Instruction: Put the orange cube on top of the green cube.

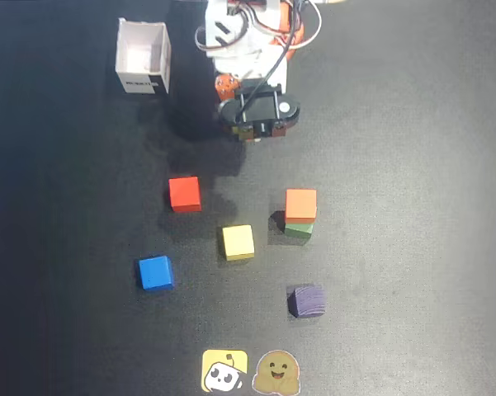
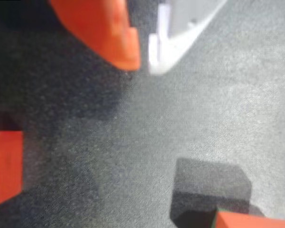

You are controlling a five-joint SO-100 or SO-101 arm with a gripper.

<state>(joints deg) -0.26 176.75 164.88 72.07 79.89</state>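
In the overhead view the orange cube (image 1: 300, 203) rests on top of the green cube (image 1: 298, 231), right of centre on the dark mat. My gripper (image 1: 252, 133) is pulled back near the arm's base, well above the stack in the picture and touching nothing. In the wrist view its orange finger (image 2: 116, 35) and white finger (image 2: 159, 52) stand almost together around the gripper (image 2: 144, 59), shut and holding nothing. The orange cube (image 2: 253, 221) shows at that view's bottom right edge, with its shadow beside it.
A red cube (image 1: 185, 193) (image 2: 4, 166), a yellow cube (image 1: 238, 242), a blue cube (image 1: 155, 272) and a purple cube (image 1: 306, 300) lie scattered on the mat. A white open box (image 1: 143, 56) stands at the upper left. Two stickers (image 1: 248, 373) sit at the bottom edge.
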